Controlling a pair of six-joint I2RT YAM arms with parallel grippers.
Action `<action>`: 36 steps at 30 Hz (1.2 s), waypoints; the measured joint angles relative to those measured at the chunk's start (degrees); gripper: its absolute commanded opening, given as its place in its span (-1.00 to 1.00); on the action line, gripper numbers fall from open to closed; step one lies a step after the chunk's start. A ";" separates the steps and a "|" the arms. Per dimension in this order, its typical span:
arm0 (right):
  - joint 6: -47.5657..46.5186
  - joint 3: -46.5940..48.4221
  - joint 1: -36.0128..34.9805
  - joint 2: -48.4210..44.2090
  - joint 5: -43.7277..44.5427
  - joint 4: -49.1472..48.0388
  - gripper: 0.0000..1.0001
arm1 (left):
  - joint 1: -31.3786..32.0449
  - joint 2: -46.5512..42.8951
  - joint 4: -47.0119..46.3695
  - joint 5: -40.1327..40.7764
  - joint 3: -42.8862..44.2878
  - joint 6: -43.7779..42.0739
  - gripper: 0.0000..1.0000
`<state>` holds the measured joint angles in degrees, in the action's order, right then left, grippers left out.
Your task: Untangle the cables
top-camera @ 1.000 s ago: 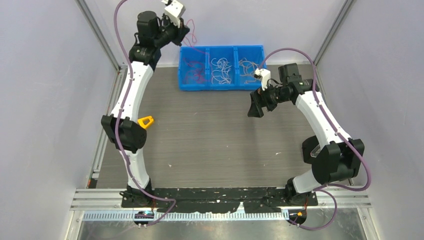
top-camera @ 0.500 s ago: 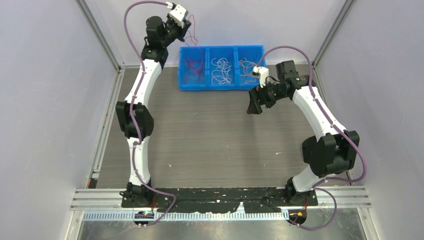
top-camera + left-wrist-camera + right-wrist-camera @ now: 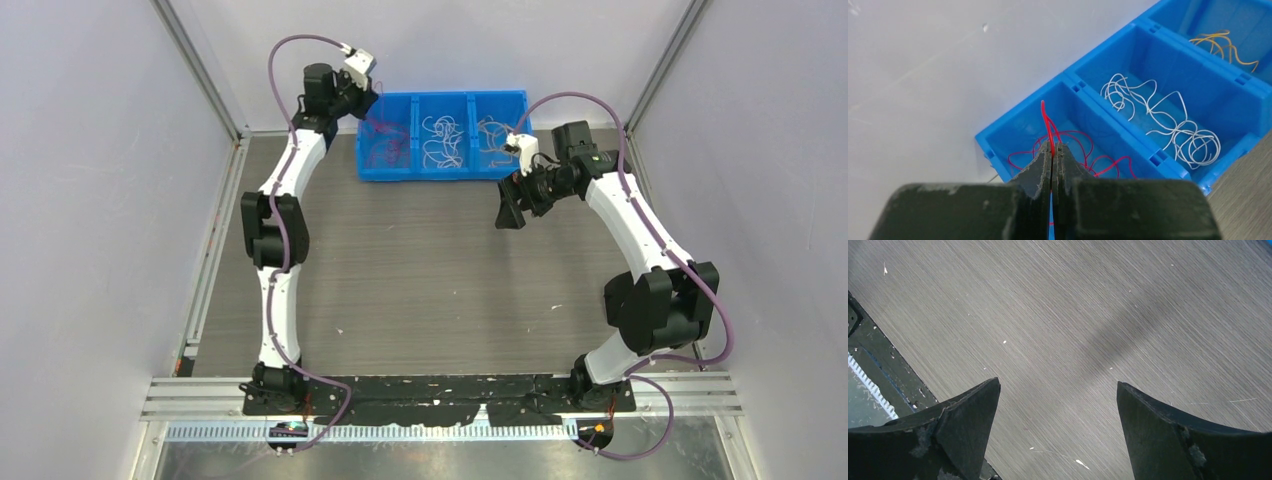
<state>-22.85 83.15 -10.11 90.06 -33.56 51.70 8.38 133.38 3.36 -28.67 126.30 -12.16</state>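
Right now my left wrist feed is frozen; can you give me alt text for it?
The left fingers are pinched shut on one red cable, seen against the end compartment of a blue bin holding more red cables. The next compartment holds white cables, the one beyond yellow-orange cables.

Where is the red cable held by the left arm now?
In the left wrist view, the red cable is pinched in the shut left end effector, over the leftmost compartment of the blue bin, beside the white cables.
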 measured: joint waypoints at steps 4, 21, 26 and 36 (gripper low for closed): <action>-0.31 -0.15 0.00 -0.02 0.33 0.26 0.86 | 0.00 2.12 2.12 1.70 1.57 0.07 0.20; -0.35 -0.63 0.59 -0.04 0.26 -0.07 0.91 | -0.17 -10.32 25.05 8.20 3.85 0.13 0.99; 1.36 0.66 2.78 -0.04 -0.55 -1.27 0.97 | -1.29 -20.00 39.60 8.74 4.85 -0.26 0.99; 7.69 -0.26 12.22 -0.52 -0.92 -11.13 0.99 | -6.23 -30.42 59.74 8.52 -7.80 3.17 0.99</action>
<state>-15.16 82.89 2.11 89.54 -34.48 40.58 2.15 102.96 63.09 -20.14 118.50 -8.99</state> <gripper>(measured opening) 0.995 0.994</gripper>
